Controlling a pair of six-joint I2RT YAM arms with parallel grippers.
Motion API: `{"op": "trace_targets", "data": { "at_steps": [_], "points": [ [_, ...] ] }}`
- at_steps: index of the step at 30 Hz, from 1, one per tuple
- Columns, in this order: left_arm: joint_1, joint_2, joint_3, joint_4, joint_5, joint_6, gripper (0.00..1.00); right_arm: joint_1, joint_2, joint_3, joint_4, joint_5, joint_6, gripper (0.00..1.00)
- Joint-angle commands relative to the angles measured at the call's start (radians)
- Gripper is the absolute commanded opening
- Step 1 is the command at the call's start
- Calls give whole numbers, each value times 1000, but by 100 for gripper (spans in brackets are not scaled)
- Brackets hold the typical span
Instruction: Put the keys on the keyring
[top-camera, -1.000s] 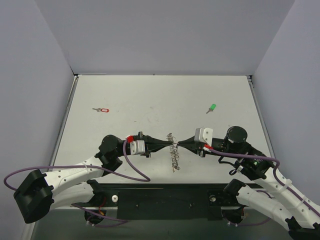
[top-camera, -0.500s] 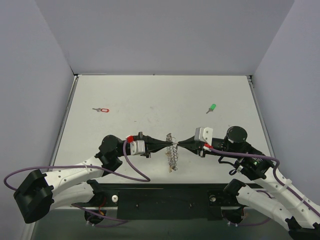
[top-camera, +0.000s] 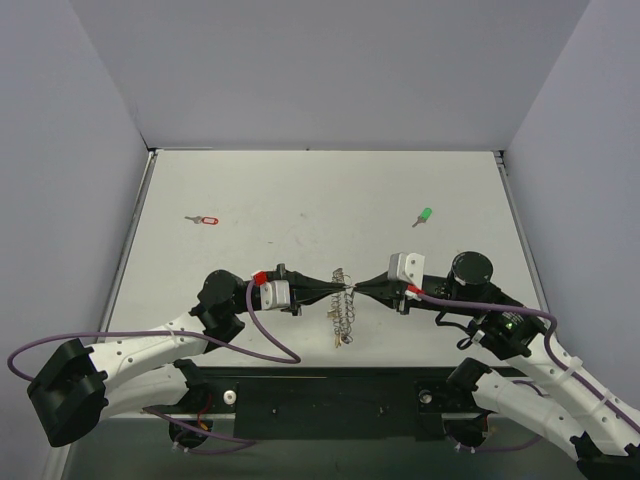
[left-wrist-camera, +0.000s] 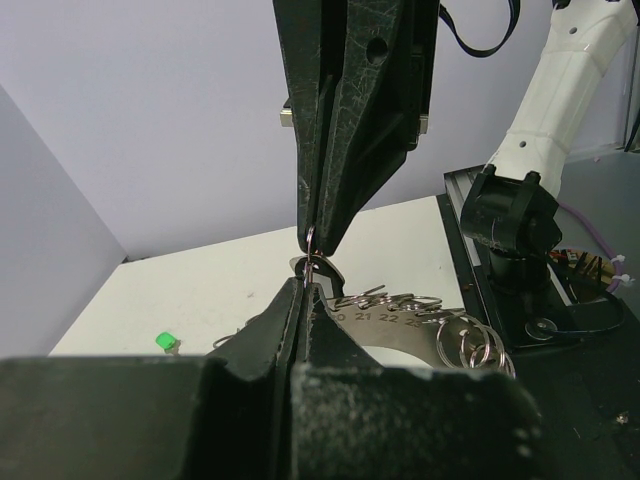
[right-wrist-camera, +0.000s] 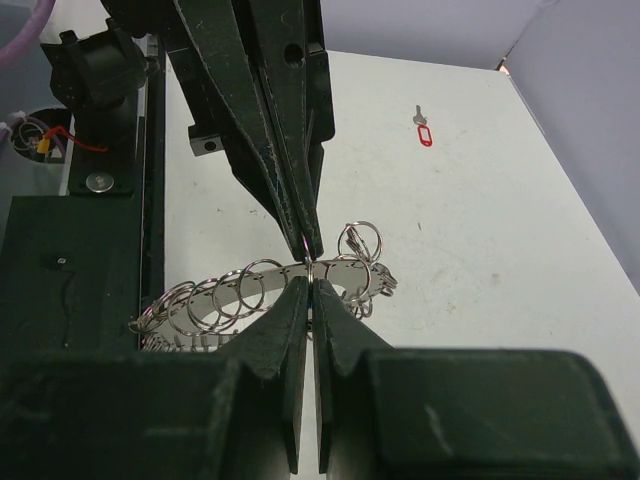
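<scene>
The keyring (top-camera: 342, 314), a silvery band strung with many small split rings, hangs between my two grippers at the near middle of the table. My left gripper (top-camera: 339, 290) and right gripper (top-camera: 353, 290) meet tip to tip, both shut on one small ring at its top. In the left wrist view my left gripper (left-wrist-camera: 303, 285) pinches that ring below the right gripper (left-wrist-camera: 313, 238), with the numbered keyring (left-wrist-camera: 400, 322) behind. In the right wrist view my right gripper (right-wrist-camera: 312, 283) faces the left gripper (right-wrist-camera: 311, 248) over the keyring (right-wrist-camera: 276, 276). Two keys lie loose: a red-headed key (top-camera: 205, 220) and a green-headed key (top-camera: 424, 216).
The black base rail (top-camera: 330, 400) runs along the table's near edge under the arms. Purple cables (top-camera: 265, 340) loop beside both arms. Grey walls close the table on the left, right and back. The red-headed key (right-wrist-camera: 423, 132) and green-headed key (left-wrist-camera: 167, 343) also show in the wrist views.
The dangling lower part of the keyring has swung slightly to the left. Both grippers stay shut at the same meeting point.
</scene>
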Motion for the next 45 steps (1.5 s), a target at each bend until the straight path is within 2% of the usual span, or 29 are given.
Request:
{"op": "trace_targets", "data": {
  "at_steps": [1, 32, 45],
  "points": [
    [2, -23, 8, 87, 7, -14, 0, -7, 3, -7, 61, -13, 17, 0],
    [4, -14, 10, 116, 40, -43, 0, -7, 21, -25, 124, -16, 96, 0],
    [4, -18, 8, 119, 38, -48, 0, -7, 26, -24, 92, -16, 94, 0]
  ]
}}
